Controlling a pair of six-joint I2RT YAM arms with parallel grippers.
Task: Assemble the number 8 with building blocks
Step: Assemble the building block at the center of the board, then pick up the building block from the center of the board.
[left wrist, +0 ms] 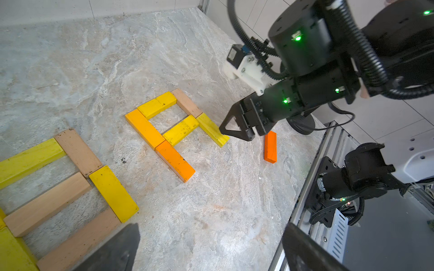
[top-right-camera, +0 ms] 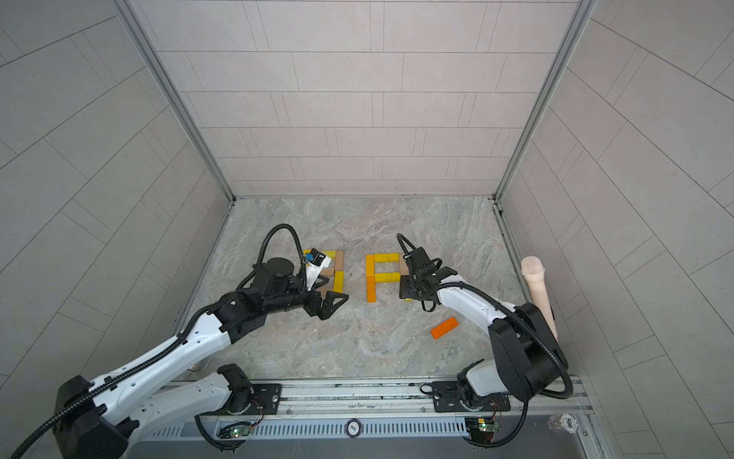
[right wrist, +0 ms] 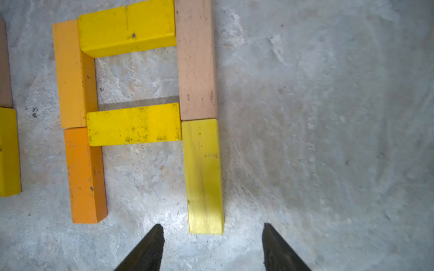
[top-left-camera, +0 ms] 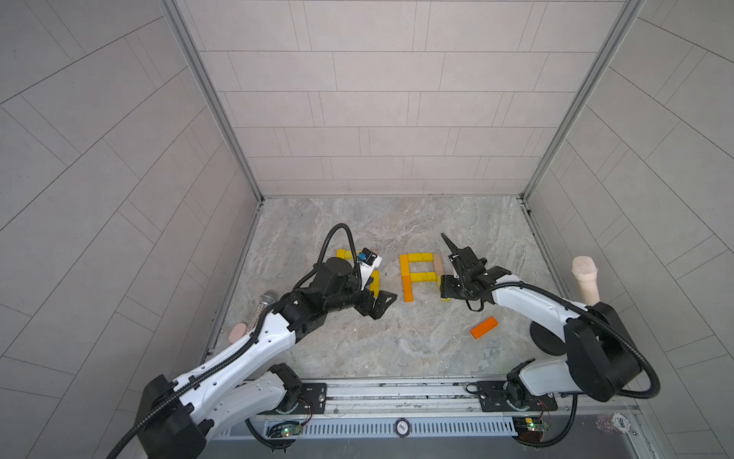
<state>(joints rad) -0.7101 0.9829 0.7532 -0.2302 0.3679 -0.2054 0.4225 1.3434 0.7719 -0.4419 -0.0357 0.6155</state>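
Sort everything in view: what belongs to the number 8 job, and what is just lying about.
For the job: unfinished six-bar wooden figure in yellow, orange and tan; loose orange wooden bar; second yellow-and-tan bar figure.
Lying about: beige microphone; glittery silver microphone.

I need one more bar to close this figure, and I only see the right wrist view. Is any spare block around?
Observer: Yes, one loose orange block lies flat on the table, nearer the mounting rail than your unfinished figure.
Operator: Is the left gripper near it?
Observer: No, it hangs open beside the other block figure.
Operator: Anything else on my side?
Observer: A beige microphone at the table's right edge.
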